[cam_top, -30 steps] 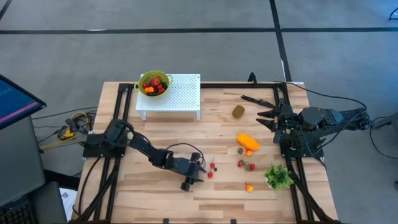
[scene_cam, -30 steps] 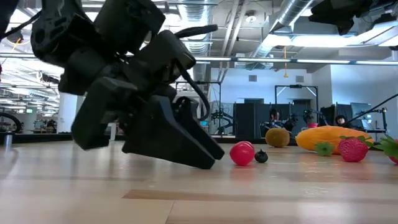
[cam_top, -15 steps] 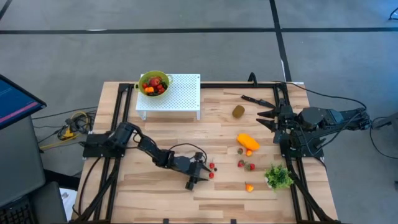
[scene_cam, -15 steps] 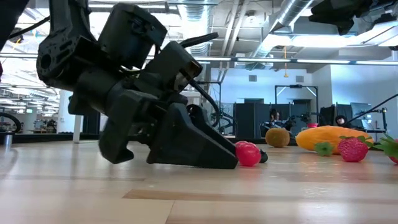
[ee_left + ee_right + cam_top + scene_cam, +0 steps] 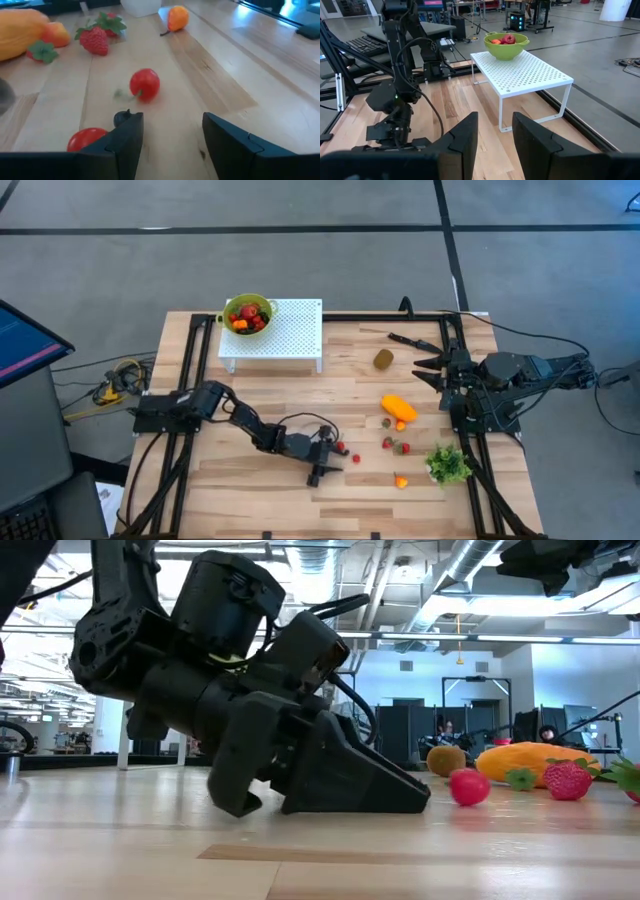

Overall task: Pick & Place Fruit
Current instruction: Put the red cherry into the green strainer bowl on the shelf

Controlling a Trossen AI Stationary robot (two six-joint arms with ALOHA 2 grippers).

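My left gripper (image 5: pixel 336 454) lies low on the table and is open (image 5: pixel 172 135). A red berry (image 5: pixel 145 85) sits just ahead of its fingers, apart from them in the low view (image 5: pixel 468 786). A dark berry (image 5: pixel 121 117) lies at one fingertip, and a second red berry (image 5: pixel 87 139) lies beside that finger's outer side. Farther right rest strawberries (image 5: pixel 396 446), the elongated orange fruit (image 5: pixel 398 408), a small orange piece (image 5: pixel 400 480) and the kiwi (image 5: pixel 383 359). My right gripper (image 5: pixel 425 368) waits open at the right edge. My left gripper has the dark berry (image 5: pixel 121 117) right at the tip of one finger (image 5: pixel 131 131) and a red berry (image 5: pixel 87 139) against that finger's outer side; whether either is touched, I cannot tell. Both berries lie on the table.
A green bowl (image 5: pixel 248 313) holding fruit stands on a white perforated rack (image 5: pixel 290 332) at the far left. A black knife (image 5: pixel 410 340) lies near the far right, and a green leafy bunch (image 5: pixel 448 464) near the right edge. Bare wood lies along the near side.
My left gripper has slid low along the table toward the right, into the berries. One red berry has rolled right ahead of its fingers and now lies clear of them. The right arm has kept still.
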